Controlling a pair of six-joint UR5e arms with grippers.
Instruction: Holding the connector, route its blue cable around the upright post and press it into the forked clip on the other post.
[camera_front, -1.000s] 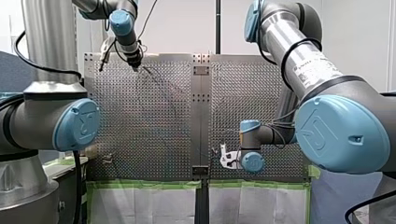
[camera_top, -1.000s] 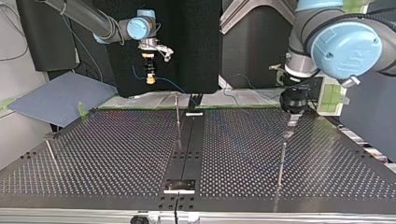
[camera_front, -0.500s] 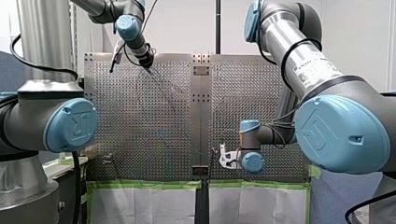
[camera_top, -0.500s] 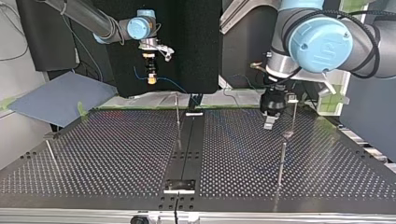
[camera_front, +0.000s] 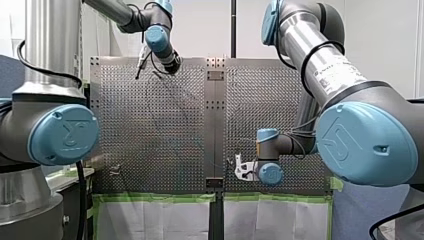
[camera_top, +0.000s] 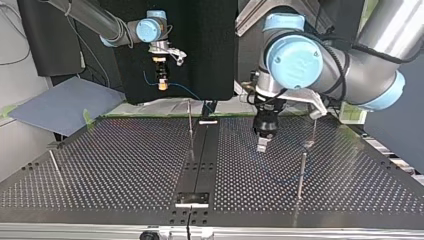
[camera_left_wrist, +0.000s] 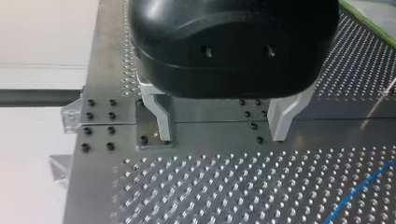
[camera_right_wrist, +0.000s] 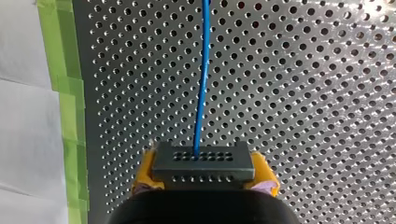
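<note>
above perforated table (camera_top: 125, 165), my left pincer (camera_left_wrist: 222, 135) points down, gaping; my right pincer (camera_right_wrist: 205, 179) clamps the connector (camera_right_wrist: 203, 163).

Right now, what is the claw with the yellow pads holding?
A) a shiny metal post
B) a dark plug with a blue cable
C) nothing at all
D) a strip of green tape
B: in the right wrist view my right claw has its yellow pads shut on the dark plug, and the blue cable runs out of the plug.
</note>
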